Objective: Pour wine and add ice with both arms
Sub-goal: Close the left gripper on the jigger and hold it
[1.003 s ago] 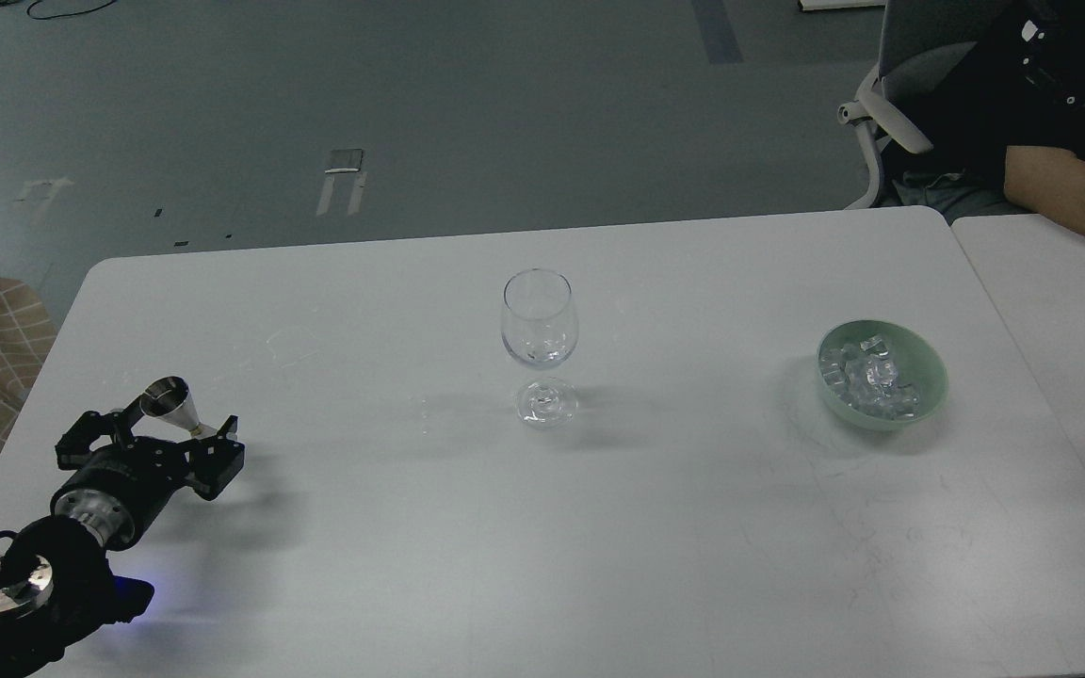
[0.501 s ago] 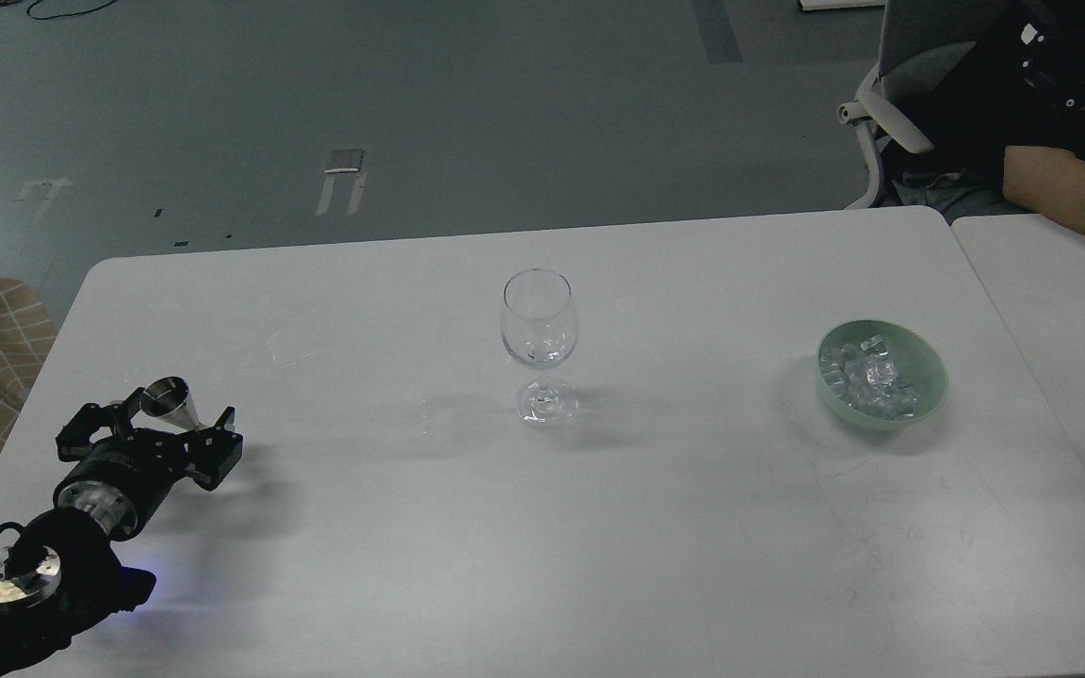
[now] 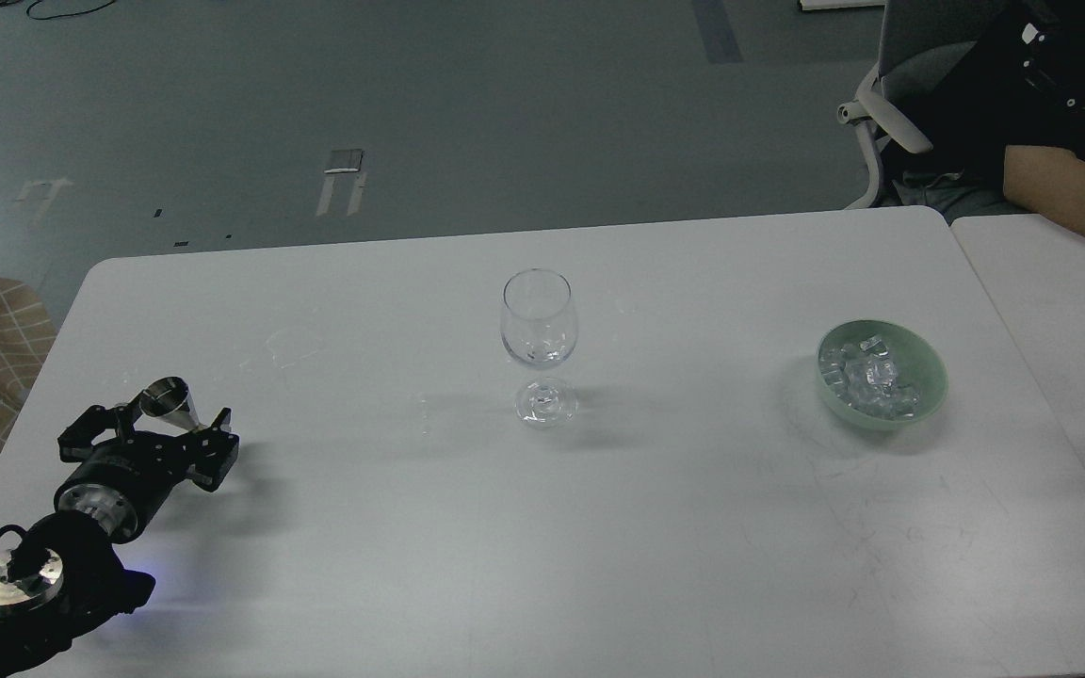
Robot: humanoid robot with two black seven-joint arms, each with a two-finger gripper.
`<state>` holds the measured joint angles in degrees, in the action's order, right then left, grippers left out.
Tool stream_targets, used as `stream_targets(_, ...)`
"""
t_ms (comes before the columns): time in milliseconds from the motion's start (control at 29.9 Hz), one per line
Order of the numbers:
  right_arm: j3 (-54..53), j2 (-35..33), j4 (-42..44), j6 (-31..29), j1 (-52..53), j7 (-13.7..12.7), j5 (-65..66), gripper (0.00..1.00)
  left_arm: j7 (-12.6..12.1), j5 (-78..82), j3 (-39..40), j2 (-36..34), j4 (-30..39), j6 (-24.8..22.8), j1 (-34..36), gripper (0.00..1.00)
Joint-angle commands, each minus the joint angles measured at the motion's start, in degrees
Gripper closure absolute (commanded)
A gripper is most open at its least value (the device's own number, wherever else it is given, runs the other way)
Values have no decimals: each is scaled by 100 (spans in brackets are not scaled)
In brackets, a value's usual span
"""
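Obs., head view. L arm enters at lower-left corner of the white rounded-corner table (image 3: 693, 527). L gripper (image 3: 161, 424) sits low over the table near its left edge, two black fingers spread either side of a small silver metal cone-shaped measuring cup (image 3: 169, 402). Cup stands upright, wide mouth up, between the fingers. Jaws apart; whether the pads touch the cup yet, can't tell from this angle. Contents of cup not visible.

R arm/gripper: not in view.

Clear stemmed wine glass (image 3: 540, 344) upright at table centre, looks empty. Pale green ceramic bowl (image 3: 924, 363) well to the right, holding a heap of small clear ice cubes (image 3: 867, 377).

Key relation: cup is already inside the L jaws, its long axis vertical, fingers roughly level across it. Glass lies to the right of the gripper and a bit farther from the robot, well apart. L arm clearly nearer the cup; ice is on the far right side, so presumably R arm's job.

Judgement: pour step not begun. Next needs jaws to close on the cup w/o tipping it, then lift and carry rightward to the glass rim. Risk: the tapered, smooth cup slipping as it's squeezed.
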<state>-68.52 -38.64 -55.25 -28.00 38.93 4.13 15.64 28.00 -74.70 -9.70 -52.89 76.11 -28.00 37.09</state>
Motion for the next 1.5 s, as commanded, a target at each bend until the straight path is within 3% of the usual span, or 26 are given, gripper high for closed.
stream_targets(0, -3, -3, 6, 0, 0, 0, 0, 0, 0, -1, 3, 7, 0, 0, 0, 18)
stream_targets(234, -3, -3, 6, 0, 0, 0, 1, 0, 0, -1, 74, 104, -9, 0, 0, 24)
stream_targets(401, -3, -3, 6, 0, 0, 0, 1, 0, 0, 25, 91, 200, -114, 0, -9, 36)
stream_targets(1471, -3, -3, 6, 0, 0, 0, 0, 0, 0, -10, 100, 341, -255, 0, -150, 49)
